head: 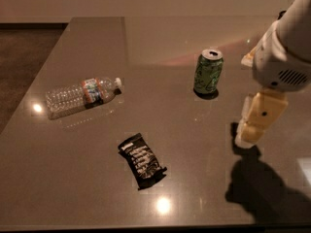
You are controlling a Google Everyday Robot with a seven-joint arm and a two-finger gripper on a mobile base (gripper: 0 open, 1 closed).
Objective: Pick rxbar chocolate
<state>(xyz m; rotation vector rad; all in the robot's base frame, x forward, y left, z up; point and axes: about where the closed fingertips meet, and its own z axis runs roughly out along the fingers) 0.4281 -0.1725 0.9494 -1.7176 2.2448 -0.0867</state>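
Observation:
The rxbar chocolate [142, 160] is a small flat black wrapper with rows of white text. It lies flat on the brown table [194, 178], near the front and a little left of middle. My gripper [248, 139] hangs from the white arm at the right side, low over the table, well to the right of the bar and not touching it. Nothing shows between its fingers.
A green soda can [208, 72] stands upright behind and left of the gripper. A clear plastic water bottle [81, 95] lies on its side at the left. The arm's shadow falls at the front right. The table's front edge is close below.

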